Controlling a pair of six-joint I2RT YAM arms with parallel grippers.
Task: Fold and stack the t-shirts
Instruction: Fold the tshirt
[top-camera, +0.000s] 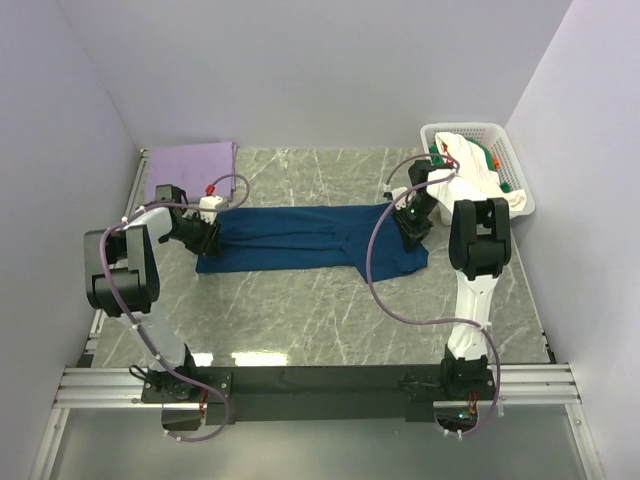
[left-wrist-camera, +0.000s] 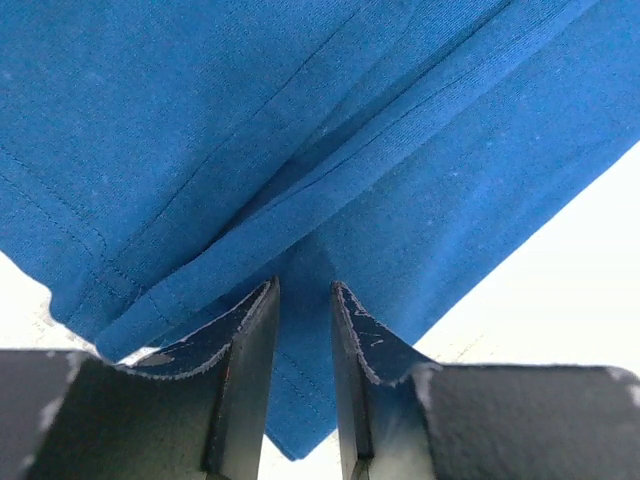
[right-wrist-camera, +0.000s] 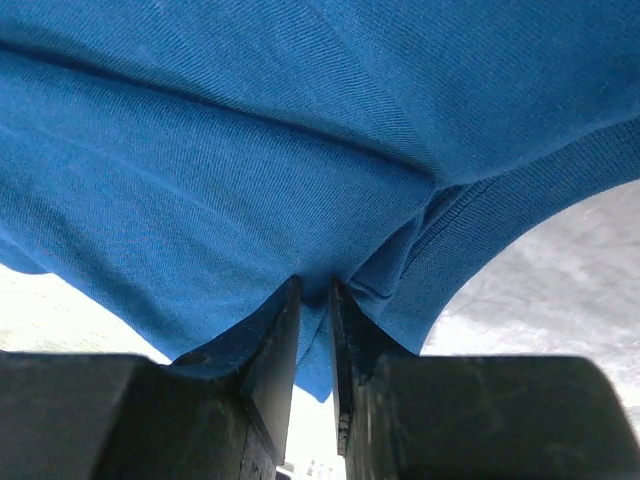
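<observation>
A dark navy-blue t-shirt (top-camera: 300, 238) lies in a long folded strip across the middle of the table. My left gripper (top-camera: 205, 235) is at its left end and my right gripper (top-camera: 412, 222) at its right end. In the left wrist view the jaws of the left gripper (left-wrist-camera: 302, 290) stand narrow with the shirt's (left-wrist-camera: 300, 120) hemmed edge drawn between them. In the right wrist view the right gripper (right-wrist-camera: 315, 285) pinches a bunched fold of the shirt (right-wrist-camera: 250, 150) near its ribbed collar. A pale lavender t-shirt (top-camera: 190, 165) lies folded at the back left.
A white lattice basket (top-camera: 513, 152) stands at the back right, holding white and green tees with red-orange bits (top-camera: 470, 165). Walls close in on the left, back and right. The arm bases sit on the rail at the near edge.
</observation>
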